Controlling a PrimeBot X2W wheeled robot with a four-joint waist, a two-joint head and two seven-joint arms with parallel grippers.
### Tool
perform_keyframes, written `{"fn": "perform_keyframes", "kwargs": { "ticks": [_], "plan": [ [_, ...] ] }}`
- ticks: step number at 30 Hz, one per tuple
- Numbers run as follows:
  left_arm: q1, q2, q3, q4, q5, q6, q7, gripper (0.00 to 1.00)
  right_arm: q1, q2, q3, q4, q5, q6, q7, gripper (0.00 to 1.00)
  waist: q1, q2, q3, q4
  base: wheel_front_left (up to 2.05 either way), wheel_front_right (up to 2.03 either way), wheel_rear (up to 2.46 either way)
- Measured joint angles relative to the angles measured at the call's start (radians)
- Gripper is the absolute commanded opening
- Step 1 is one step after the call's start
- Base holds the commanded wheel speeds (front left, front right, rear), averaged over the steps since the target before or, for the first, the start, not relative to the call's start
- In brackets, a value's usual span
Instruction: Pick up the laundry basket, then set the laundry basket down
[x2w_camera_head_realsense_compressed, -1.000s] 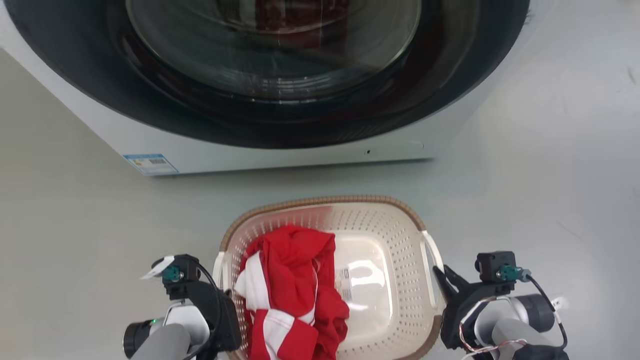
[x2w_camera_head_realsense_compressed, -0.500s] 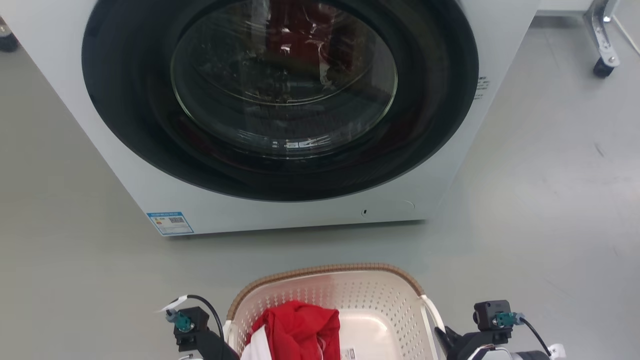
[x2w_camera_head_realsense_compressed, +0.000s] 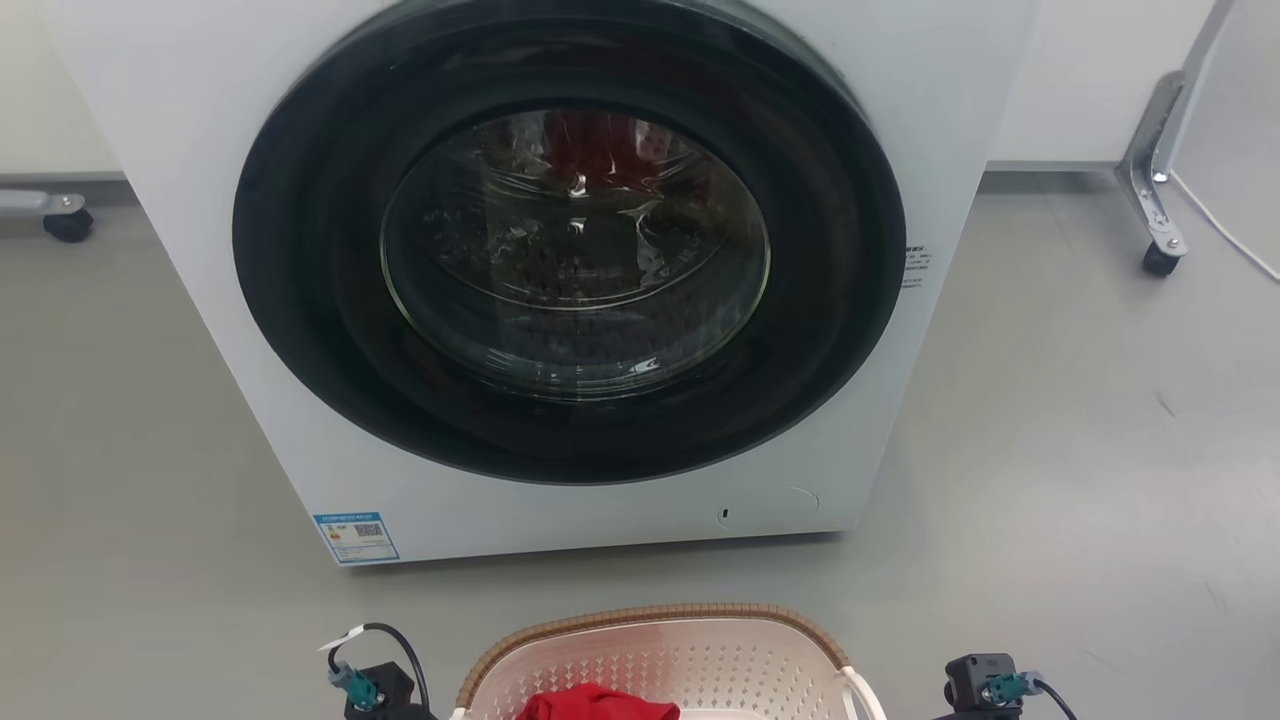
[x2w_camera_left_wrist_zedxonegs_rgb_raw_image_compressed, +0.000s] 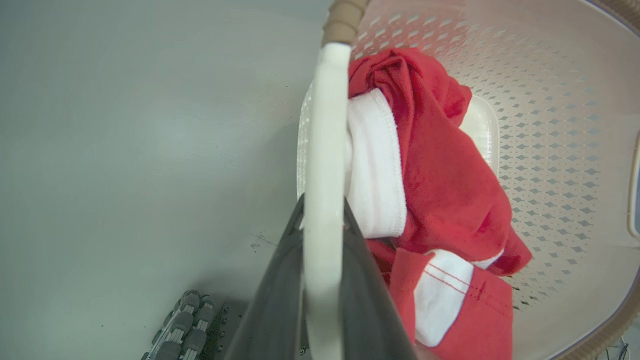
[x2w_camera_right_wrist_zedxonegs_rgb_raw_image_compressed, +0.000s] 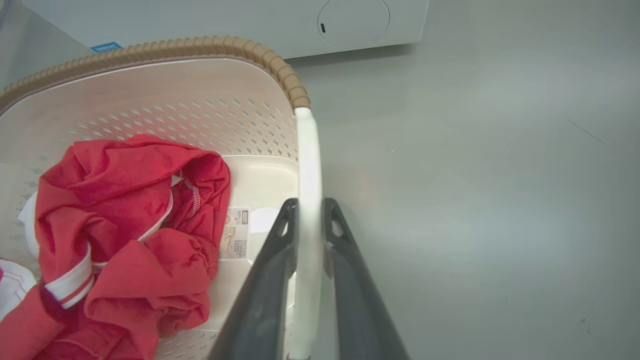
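The laundry basket (x2w_camera_head_realsense_compressed: 650, 640), cream perforated plastic with a brown woven-look rim, shows at the bottom edge of the head view, in front of the washer. A red and white garment (x2w_camera_left_wrist_zedxonegs_rgb_raw_image_compressed: 440, 165) lies inside it, toward its left side. My left gripper (x2w_camera_left_wrist_zedxonegs_rgb_raw_image_compressed: 322, 212) is shut on the basket's white left handle (x2w_camera_left_wrist_zedxonegs_rgb_raw_image_compressed: 325, 125). My right gripper (x2w_camera_right_wrist_zedxonegs_rgb_raw_image_compressed: 309, 205) is shut on the white right handle (x2w_camera_right_wrist_zedxonegs_rgb_raw_image_compressed: 307, 150), with a dark finger on each side of the bar. A small label (x2w_camera_right_wrist_zedxonegs_rgb_raw_image_compressed: 237, 232) shows on the basket's inner bottom. I cannot tell whether the basket touches the floor.
A white front-loading washer (x2w_camera_head_realsense_compressed: 570, 280) with its round glass door shut stands just beyond the basket. Castors of wheeled frames sit at the far right (x2w_camera_head_realsense_compressed: 1158, 262) and far left (x2w_camera_head_realsense_compressed: 66, 222). Grey floor lies open to both sides. My own base's wheels (x2w_camera_left_wrist_zedxonegs_rgb_raw_image_compressed: 187, 320) show below the left handle.
The head camera has swung upward, so the washer and basket sit lower in the picture. Both grippers have kept their places at the basket's handles.
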Motion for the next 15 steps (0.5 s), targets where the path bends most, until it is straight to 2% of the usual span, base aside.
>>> {"fn": "perform_keyframes", "kwargs": {
  "ticks": [15],
  "plan": [
    [0.002,0.006,-0.005,0.000,-0.032,0.000,0.061,0.00,0.005,-0.003,0.012,-0.002,0.064,0.000,0.086,0.00,0.0001,0.0001,-0.084,-0.013,0.00,0.00,0.00]
  ]
}}
